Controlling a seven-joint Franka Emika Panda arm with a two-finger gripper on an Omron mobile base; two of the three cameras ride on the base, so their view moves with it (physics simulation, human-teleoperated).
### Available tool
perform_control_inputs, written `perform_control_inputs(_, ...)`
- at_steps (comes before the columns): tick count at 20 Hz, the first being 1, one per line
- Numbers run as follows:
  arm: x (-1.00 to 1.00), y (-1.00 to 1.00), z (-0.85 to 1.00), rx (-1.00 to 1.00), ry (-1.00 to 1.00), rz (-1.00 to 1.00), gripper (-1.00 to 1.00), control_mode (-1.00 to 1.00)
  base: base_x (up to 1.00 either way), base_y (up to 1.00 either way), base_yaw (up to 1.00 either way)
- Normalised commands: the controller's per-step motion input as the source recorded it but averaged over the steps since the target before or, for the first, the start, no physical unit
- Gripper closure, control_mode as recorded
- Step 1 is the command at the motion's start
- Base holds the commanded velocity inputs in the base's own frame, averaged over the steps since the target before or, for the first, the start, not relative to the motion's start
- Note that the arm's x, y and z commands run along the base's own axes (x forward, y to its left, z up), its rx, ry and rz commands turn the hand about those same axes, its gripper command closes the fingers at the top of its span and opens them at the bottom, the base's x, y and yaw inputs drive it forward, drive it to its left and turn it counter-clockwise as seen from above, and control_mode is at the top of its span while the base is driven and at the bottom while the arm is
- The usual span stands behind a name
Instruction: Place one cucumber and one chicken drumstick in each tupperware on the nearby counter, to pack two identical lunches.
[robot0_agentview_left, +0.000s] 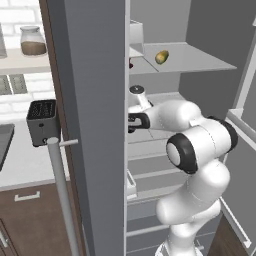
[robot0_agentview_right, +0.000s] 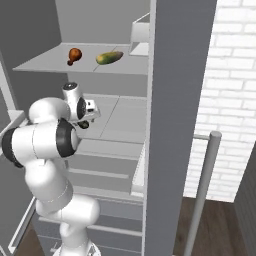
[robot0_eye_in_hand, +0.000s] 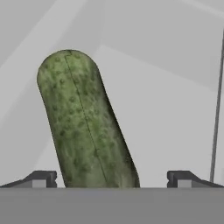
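End effector is seen inside the open fridge with jaws spread wide; a dark green cucumber lies between the fingertips, ungripped. On the shelf above, a reddish-brown chicken drumstick rests near a paler cucumber.

Dark green cucumber on fridge shelf

The grey upper shelf inside the open cabinet carries a reddish-brown chicken drumstick and a yellow-green cucumber, lying near each other but apart. A lower pale shelf carries a dark green cucumber, lying flat on its surface
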Motion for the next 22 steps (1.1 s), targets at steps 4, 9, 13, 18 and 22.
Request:
perform_control_inputs(4, 0.29, 0.16, -0.47, -0.05, 0.16, 0.0, 1.0, -1.0, 0.0, 0.0, 0.0)
perform_control_inputs(9, 0.0, 0.0, -0.67, -0.06, 0.14, 0.0, 1.0, -1.0, 0.0, 0.0, 0.0)
perform_control_inputs(13, 0.0, 0.0, -0.13, 0.0, 0.05, 0.0, 1.0, -1.0, 0.0, 0.0, 0.0)
perform_control_inputs(18, -0.71, -0.4, -0.02, 0.01, 0.02, 0.0, 1.0, -1.0, 0.0, 0.0, 0.0)
perform_control_inputs(22, -1.0, -0.88, 0.0, 0.01, -0.09, 0.0, 1.0, -1.0, 0.0, 0.0, 0.0)
